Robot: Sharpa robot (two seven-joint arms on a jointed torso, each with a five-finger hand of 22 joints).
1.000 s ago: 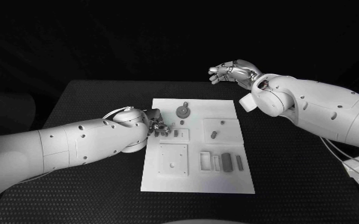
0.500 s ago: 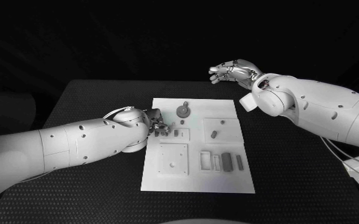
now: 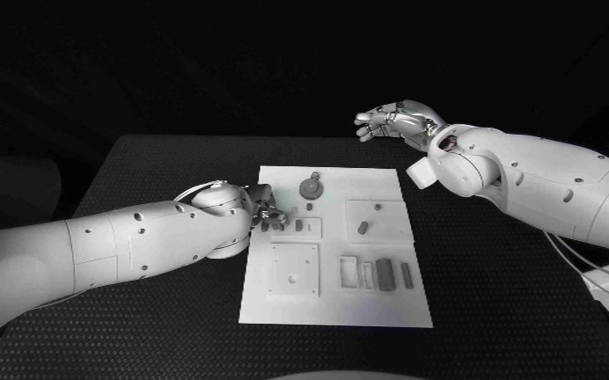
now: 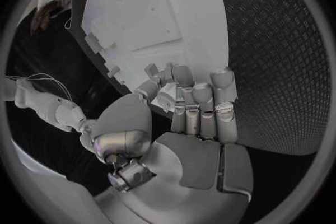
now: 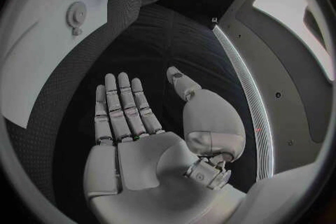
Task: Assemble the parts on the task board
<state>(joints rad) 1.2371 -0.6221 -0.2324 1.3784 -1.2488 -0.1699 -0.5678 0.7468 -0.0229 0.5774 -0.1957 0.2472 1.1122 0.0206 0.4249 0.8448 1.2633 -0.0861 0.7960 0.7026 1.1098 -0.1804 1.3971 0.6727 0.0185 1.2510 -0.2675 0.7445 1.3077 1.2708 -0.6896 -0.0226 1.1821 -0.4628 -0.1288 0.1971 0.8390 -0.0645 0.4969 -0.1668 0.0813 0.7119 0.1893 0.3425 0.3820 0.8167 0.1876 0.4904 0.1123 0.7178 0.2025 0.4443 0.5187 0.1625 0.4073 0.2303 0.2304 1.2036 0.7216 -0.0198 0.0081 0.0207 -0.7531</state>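
Nothing has visibly moved since a second ago: left hand (image 3: 264,213) stays low at the left edge of the white board (image 3: 333,310), fingers curled around a small part (image 4: 166,96), probably to seat it, while right hand (image 3: 397,121) hovers empty, fingers spread, beyond the far right corner, seemingly clear.

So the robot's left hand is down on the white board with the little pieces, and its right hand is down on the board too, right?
Not quite. The left hand is down at the task board, at its small parts. But the right hand is not on the board: the head view shows it raised past the table's far edge, and the right wrist view shows it open, holding nothing.
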